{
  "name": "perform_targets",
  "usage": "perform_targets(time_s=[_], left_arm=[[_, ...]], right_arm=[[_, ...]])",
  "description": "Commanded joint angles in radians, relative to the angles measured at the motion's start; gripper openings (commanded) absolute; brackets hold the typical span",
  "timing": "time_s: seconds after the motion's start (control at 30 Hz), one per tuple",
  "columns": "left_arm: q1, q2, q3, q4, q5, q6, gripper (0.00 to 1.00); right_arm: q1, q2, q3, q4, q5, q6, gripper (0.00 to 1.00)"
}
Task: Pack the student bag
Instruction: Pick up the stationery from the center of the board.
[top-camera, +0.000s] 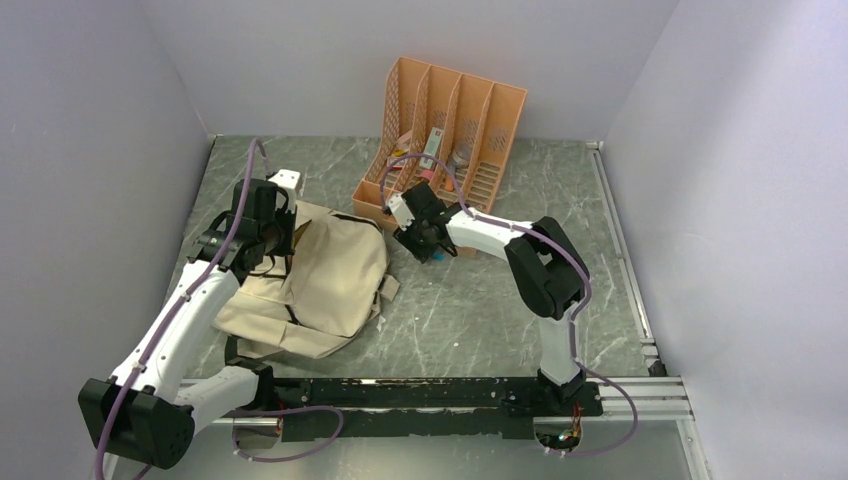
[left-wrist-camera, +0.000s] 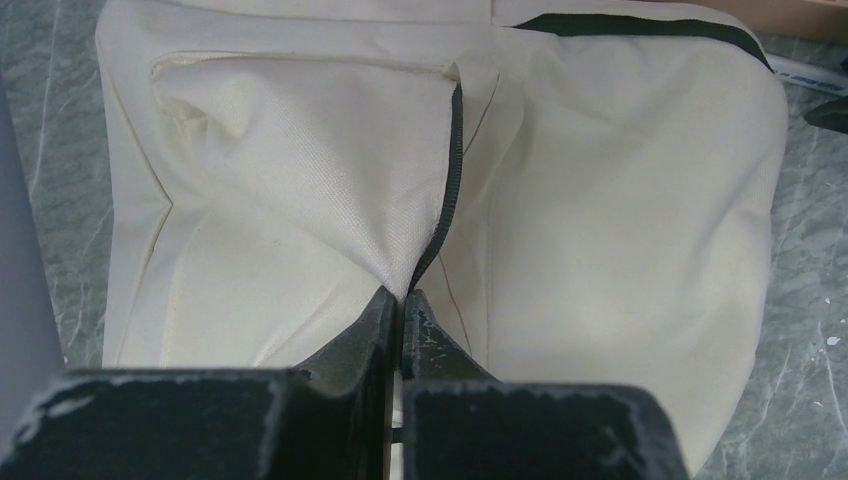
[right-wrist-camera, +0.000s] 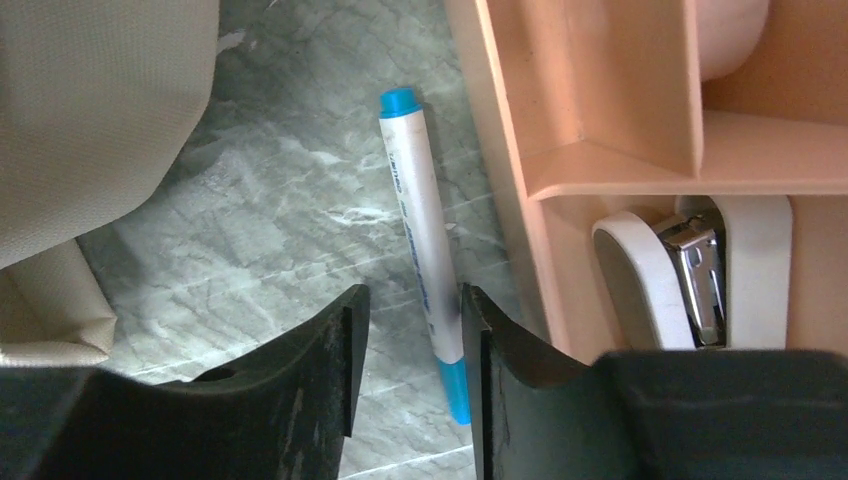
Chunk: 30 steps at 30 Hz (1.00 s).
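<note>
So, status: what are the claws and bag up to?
Left gripper shut on student bag fabric at the zipper. Right gripper open, astride pen on table. Orange organizer tight beside pen.

Marbled table (top-camera: 480, 320): bag (top-camera: 330, 280), organizer (top-camera: 440, 110) (pen (right-wrist-camera: 425, 250) beside)

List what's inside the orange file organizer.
White stapler in one compartment of the organizer, a pale rounded item in the next. More small items in the top view, too small to identify; dividers hide the rest.
</note>
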Motion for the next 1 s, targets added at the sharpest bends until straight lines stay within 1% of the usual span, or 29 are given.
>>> perform_targets(time_s=[0.0,0.13,0.27,0.5,0.63,0.77,0.87,0.97], left_arm=[[-0.012,-0.001,0.011,0.055,0.025,0.005,0.05],[-0.012,0.005,0.015,0.054,0.031,0.005,0.05],[-0.012,0.004,0.016,0.056,0.030,0.005,0.05],[-0.012,0.007,0.019,0.056,0.029,0.005,0.05],[-0.012,0.014,0.025,0.058,0.033,0.005,0.05],[-0.012,0.020,0.034,0.058,0.033,0.005,0.05],[-0.012,0.024,0.034,0.058,0.037,0.005,0.05],[-0.012,0.022,0.038,0.052,0.037,0.005,0.05]], right_arm=[[-0.009,0.058,0.033,-0.111,-0.087,-0.015,0.41],[-0.012,0.090,0.053,-0.182,-0.113,-0.008,0.35],[-0.012,0.061,0.026,-0.198,-0.107,0.016,0.30],[-0.012,0.005,-0.031,-0.238,-0.108,0.050,0.28],[-0.012,0.012,-0.064,-0.210,-0.113,0.060,0.27],[-0.012,0.005,-0.095,-0.124,-0.111,0.089,0.23],[-0.012,0.016,-0.077,-0.078,-0.097,0.110,0.29],[-0.011,0.036,-0.049,-0.055,-0.089,0.118,0.31]])
